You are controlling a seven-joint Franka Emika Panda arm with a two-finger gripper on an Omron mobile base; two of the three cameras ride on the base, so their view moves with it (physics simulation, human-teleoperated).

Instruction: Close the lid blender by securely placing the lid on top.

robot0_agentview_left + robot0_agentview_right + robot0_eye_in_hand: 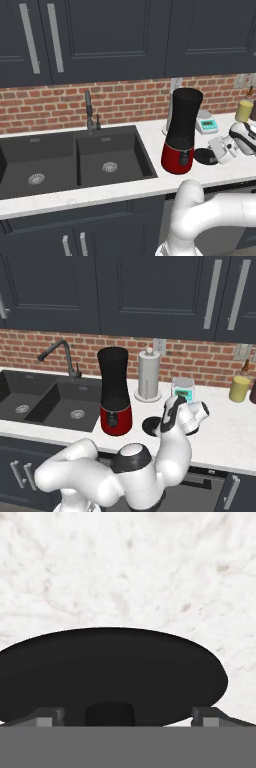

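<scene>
The pincer [127,714] hung spread over the lid [110,672], low in the hand frame, on the tabletop [150,185] beside the blender [181,131]. Centring on the knob [110,713], seemingly between the tips, should help.

no legible text anywhere

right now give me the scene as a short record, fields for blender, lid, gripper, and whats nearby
blender: blender upright on the white counter, right of the sink, jar top uncovered
lid: lid flat on the counter, right of the blender's red base, knob up
gripper: gripper open, low over the lid, one fingertip on each side of the knob, nothing held
nearby: scale and paper towel roll behind, by the brick wall; yellow jar far right
step left: lid not yet grasped
</scene>
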